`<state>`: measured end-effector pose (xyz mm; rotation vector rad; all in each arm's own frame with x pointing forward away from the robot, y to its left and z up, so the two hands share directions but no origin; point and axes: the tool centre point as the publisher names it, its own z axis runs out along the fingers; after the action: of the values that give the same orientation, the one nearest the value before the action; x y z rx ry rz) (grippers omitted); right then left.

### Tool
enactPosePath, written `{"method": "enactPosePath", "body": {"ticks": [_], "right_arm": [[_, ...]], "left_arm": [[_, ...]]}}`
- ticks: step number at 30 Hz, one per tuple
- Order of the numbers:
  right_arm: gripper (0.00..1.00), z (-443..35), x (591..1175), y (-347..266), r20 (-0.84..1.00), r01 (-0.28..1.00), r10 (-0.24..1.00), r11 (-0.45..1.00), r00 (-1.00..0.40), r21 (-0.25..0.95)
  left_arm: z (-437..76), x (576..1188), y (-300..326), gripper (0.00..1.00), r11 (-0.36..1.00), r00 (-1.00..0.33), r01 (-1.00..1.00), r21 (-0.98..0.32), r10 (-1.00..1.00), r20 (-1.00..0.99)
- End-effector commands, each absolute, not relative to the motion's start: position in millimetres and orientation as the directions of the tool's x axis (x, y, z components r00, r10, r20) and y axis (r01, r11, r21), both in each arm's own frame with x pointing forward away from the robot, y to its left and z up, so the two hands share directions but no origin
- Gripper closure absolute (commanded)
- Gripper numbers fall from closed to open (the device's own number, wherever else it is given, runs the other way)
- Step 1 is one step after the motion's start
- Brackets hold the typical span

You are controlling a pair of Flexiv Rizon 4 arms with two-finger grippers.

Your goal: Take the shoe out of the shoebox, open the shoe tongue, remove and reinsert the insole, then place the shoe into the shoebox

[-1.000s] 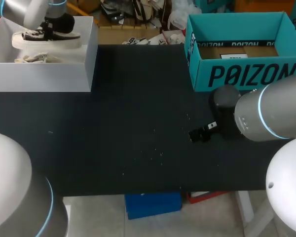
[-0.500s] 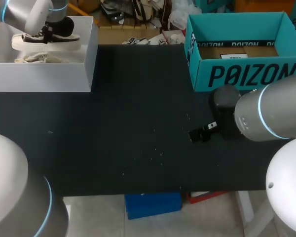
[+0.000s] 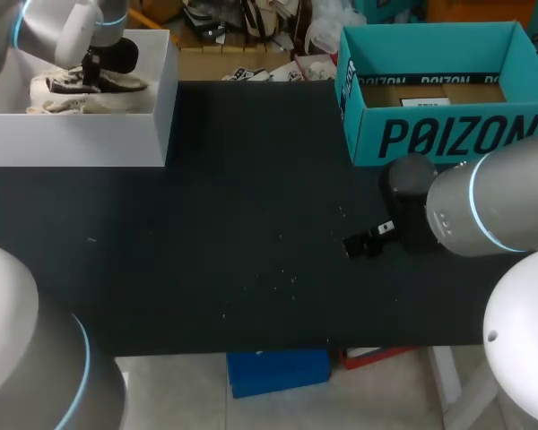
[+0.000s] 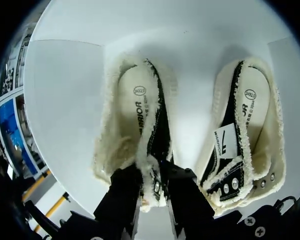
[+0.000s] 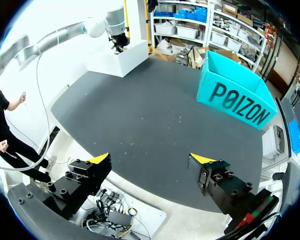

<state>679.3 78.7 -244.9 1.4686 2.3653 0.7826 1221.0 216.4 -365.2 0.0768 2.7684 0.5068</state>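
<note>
Shoe [image 4: 135, 120] sits in the white box [image 3: 72, 139] at the far left of the table [image 3: 251, 224], its opening facing up and its mate [image 4: 245, 135] just beside it. A teal box [image 3: 439, 134] stands open at the table's far right. The right arm [image 3: 493, 202] hangs over the near right side, and the left arm [image 3: 63, 27] comes down into the white box. The right gripper [image 5: 151, 160] has its fingers spread wide, holding nothing. The left gripper [image 4: 152, 187] pinches the shoe's collar edge by the eyelets.
</note>
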Motion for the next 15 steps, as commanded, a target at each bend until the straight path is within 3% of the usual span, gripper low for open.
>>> {"method": "enactPosePath", "body": {"ticks": [1,15], "right_arm": [[0.0,-245.5,679.0,80.5,0.066,0.751,0.886,0.348,-0.46,0.561],[0.0,-245.5,679.0,80.5,0.066,0.751,0.886,0.348,-0.46,0.561]], "left_arm": [[-358.1,1219.6,218.2,0.0,0.953,-0.957,0.013,0.304,0.1,-0.273],[-272.3,1181.2,199.8,0.0,0.976,-0.991,0.045,0.212,0.071,-0.112]]}}
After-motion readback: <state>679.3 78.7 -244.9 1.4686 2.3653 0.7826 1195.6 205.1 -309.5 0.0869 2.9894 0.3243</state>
